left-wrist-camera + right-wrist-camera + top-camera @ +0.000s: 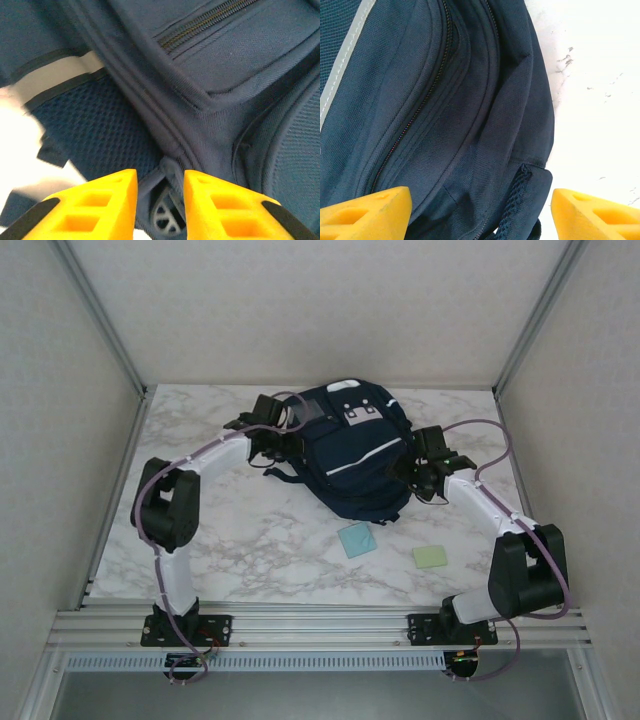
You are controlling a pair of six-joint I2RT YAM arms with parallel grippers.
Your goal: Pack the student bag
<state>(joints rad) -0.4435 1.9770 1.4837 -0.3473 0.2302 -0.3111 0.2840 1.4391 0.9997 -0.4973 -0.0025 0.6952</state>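
The student bag (350,455) lies on the far middle of the marble table (250,540), front face up with its white stripes and patches showing, and I have an arm on each flank of it. My left gripper (160,185) is pressed in at the bag's left side. Its jaws stand only a narrow way apart, astride a fold of seam with a grey zip pull (165,220) sitting in the gap. I cannot tell from here whether they are pinching that pull or merely framing it. Going for the pull makes sense to me, since every zipper I can see looks closed, including the pocket zipper (200,25) just beyond it, and nothing goes in until one is run open. My right gripper (480,205) hovers at the opposite side with its jaws spread wide and nothing in them. They straddle the side panel, its long zipper (415,115) and a dark cord loop (515,200). I read that placement as bracing, ready to pin the soft fabric so the bag does not slide when the left pulls. Nearer to me on the bare marble wait a teal square (356,539) and, well apart to its right, a green square (431,557). Both are flat, and they are presumably the contents to pack.
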